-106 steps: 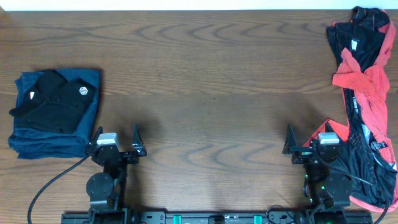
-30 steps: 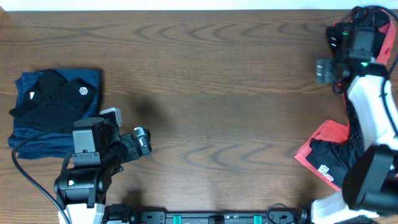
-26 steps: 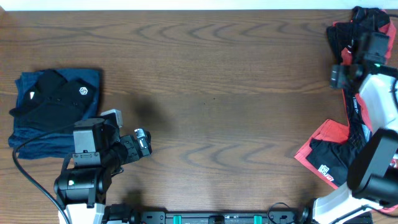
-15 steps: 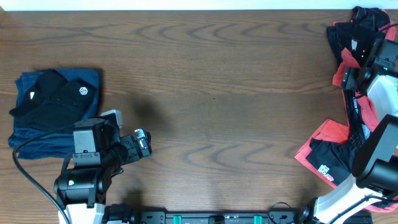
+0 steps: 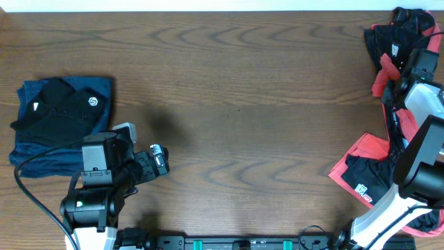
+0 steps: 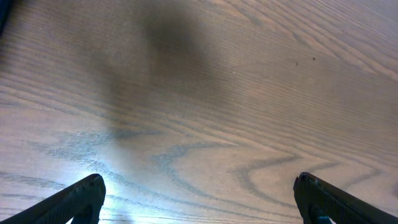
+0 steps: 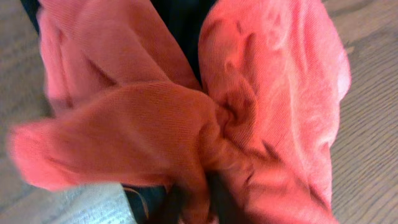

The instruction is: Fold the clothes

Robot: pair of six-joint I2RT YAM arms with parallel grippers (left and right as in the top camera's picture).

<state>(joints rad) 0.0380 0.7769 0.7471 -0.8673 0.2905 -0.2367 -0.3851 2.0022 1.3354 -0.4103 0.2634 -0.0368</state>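
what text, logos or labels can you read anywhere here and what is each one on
No word reads clearly.
White hexagon logo on the folded black shirt: a sign, no letters.
Small white mark, same shirt: too small.
White print on the black garment low on the right: too small.
White tag in the garment pile at the far right: blurred.
Coral-red garment in the right wrist view: no text.

Coral fabric (image 7: 186, 118) is concealing the fingertips of the right gripper (image 7: 194, 202). The overhead view's right edge is cutting off the clothes pile (image 5: 383, 75).
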